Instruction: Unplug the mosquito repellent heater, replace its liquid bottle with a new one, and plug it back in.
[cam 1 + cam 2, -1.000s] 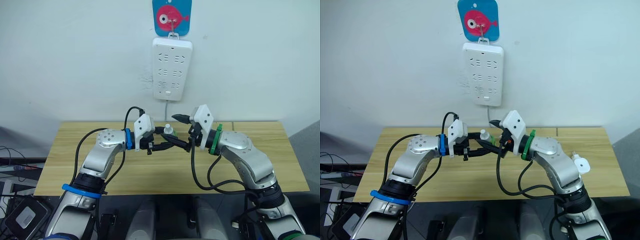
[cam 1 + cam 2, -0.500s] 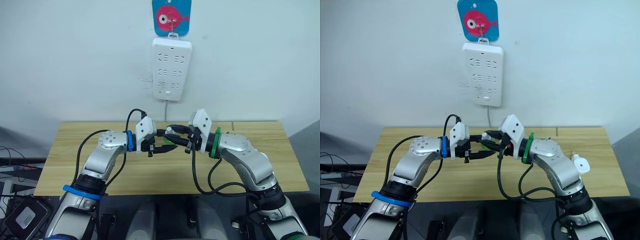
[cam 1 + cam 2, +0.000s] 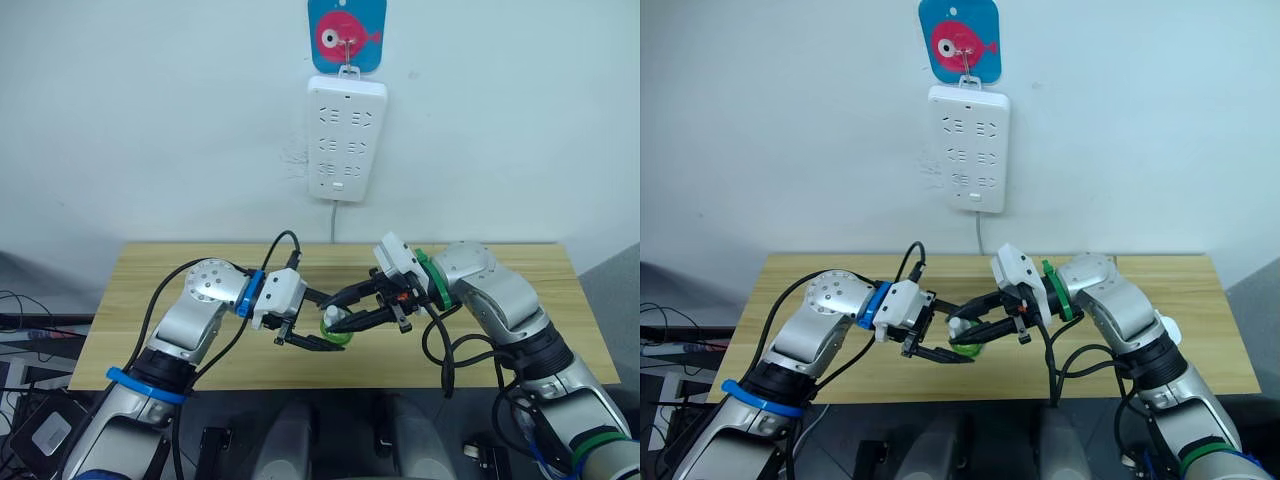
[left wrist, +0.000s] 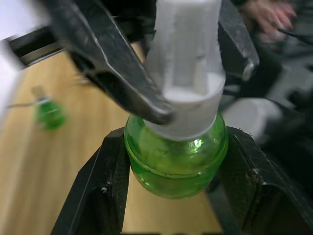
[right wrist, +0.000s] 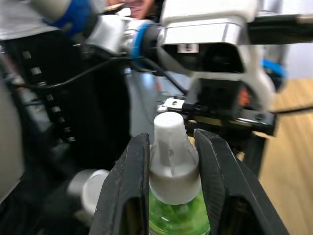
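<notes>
Both grippers (left (image 3: 322, 331), right (image 3: 352, 309)) clamp the green bottle (image 4: 176, 161).

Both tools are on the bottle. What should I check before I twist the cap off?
1. Left tool shut on the green bottle body: ok.
2. Right tool shut on the white cap: ok, fingers on both sides.
3. Bottle held above the table, free to turn: ok.
4. Cap loosened: not ok, it sits flush on the bottle.
5. Second green bottle out of the way: ok, lying apart on the table.
6. Power strip sockets free for plugging in: ok, nothing plugged in.
</notes>
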Robot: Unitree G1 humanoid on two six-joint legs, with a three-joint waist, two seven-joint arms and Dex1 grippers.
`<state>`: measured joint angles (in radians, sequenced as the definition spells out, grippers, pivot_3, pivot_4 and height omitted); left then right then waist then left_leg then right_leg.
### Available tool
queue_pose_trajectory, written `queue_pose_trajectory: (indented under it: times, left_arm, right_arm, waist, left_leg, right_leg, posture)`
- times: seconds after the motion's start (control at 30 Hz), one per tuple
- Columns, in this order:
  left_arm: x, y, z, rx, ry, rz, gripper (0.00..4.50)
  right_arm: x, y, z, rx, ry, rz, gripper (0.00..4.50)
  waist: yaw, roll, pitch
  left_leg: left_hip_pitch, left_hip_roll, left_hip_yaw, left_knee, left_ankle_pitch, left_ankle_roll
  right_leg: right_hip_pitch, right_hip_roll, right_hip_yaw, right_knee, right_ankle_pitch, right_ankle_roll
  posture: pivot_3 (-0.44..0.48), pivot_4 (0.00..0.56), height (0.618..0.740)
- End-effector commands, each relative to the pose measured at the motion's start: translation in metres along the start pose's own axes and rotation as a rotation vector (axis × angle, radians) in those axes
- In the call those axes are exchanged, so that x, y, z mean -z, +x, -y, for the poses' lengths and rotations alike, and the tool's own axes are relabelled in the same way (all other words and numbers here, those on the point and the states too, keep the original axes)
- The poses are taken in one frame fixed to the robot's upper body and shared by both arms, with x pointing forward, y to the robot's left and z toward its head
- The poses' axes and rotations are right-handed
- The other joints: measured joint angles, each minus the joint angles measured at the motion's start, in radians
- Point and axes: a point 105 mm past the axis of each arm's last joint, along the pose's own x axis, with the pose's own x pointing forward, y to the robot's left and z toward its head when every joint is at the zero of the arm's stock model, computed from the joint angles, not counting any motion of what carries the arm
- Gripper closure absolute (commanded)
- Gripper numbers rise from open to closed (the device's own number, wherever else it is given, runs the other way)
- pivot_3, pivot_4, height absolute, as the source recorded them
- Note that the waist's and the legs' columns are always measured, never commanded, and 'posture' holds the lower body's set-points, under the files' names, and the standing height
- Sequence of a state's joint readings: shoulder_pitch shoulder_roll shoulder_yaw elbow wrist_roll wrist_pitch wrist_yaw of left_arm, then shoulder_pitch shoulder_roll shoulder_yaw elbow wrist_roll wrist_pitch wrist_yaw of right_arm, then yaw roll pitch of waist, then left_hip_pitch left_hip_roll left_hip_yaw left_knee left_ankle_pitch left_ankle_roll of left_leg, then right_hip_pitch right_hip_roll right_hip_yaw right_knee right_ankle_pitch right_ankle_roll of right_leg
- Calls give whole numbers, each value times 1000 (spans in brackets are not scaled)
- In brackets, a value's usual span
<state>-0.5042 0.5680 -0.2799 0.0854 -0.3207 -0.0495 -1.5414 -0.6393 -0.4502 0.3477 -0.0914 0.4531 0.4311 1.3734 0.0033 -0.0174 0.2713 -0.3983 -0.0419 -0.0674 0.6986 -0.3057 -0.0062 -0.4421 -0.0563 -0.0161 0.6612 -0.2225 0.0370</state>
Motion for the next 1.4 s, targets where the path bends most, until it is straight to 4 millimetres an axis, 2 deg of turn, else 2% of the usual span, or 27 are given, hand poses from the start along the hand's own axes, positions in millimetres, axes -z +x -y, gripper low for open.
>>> queue_pose_trajectory:
  times: [0.03,0.07,0.1,0.27,0.37,0.4,0.5,0.6,0.77,0.9,1.1,1.4]
  left_arm:
    - [3,4,-1,12,14,-10,2242]
    - [4,1,-5,-28,-2,-5,2242]
    - [4,-2,-10,-71,-23,2,2242]
    - [11,-17,-24,-256,-101,7,2242]
    - [15,-23,-31,-353,-136,3,2242]
    - [17,-24,-34,-388,-148,5,2242]
    - [18,-25,-39,-455,-171,11,2242]
    - [17,-19,-43,-496,-189,26,2242]
    - [12,-10,-42,-475,-192,42,2242]
    - [9,-9,-45,-476,-182,50,2242]
    - [9,-10,-42,-461,-184,45,2242]
    - [13,-15,-38,-461,-191,29,2242]
  right_arm:
    - [-16,-14,10,82,-75,38,3509]
    - [-15,-22,10,116,-63,34,3509]
    - [-14,-29,9,144,-53,26,2790]
    - [-2,-56,1,319,-20,-22,1237]
    - [4,-61,2,434,-27,-44,192]
    - [6,-59,5,481,-31,-50,38]
    - [5,-53,14,596,-69,-55,38]
    - [3,-38,28,687,-91,-35,38]
    - [3,-18,42,723,-100,-11,38]
    - [-1,-16,54,775,-92,12,38]
    - [2,-24,56,809,-97,-8,38]
    - [-1,-53,29,758,-84,-38,38]
  waist:
    - [-1,0,0]
    - [-2,0,0]
    - [-2,0,0]
    - [2,0,0]
    - [-3,0,0]
    - [-6,0,0]
    - [-8,0,0]
    - [-8,0,0]
    - [-8,0,0]
    - [-8,0,0]
    - [-8,0,0]
    - [-6,0,0]
  left_leg:
    - [0,0,0,0,0,0]
    - [0,0,0,0,0,0]
    - [0,0,0,0,0,0]
    - [-1,0,-2,0,0,0]
    - [-1,1,-2,0,0,0]
    - [0,1,-1,0,0,0]
    - [0,1,0,0,0,0]
    - [0,1,0,0,0,0]
    - [-1,0,0,0,0,-1]
    - [-1,0,1,0,0,-1]
    - [-1,0,1,0,0,-1]
    - [0,0,1,0,0,0]
  right_leg:
    - [0,0,0,0,0,0]
    - [0,0,0,0,0,0]
    - [0,0,0,0,0,0]
    - [0,-1,0,0,0,0]
    - [-1,-1,1,0,0,0]
    - [-1,-1,1,1,0,0]
    - [-1,-1,2,2,0,0]
    - [-2,-1,2,3,0,0]
    - [-2,-1,3,2,0,0]
    - [-3,-1,2,2,0,0]
    - [-3,-1,2,2,0,0]
    - [-2,-1,3,2,0,0]
  posture:
    - [86,245,740]
    - [80,245,740]
    - [75,245,740]
    - [55,246,740]
    - [49,247,740]
    - [46,246,740]
    - [44,248,740]
    - [41,248,740]
    - [46,249,740]
    - [44,248,740]
    - [46,248,740]
    - [44,242,740]
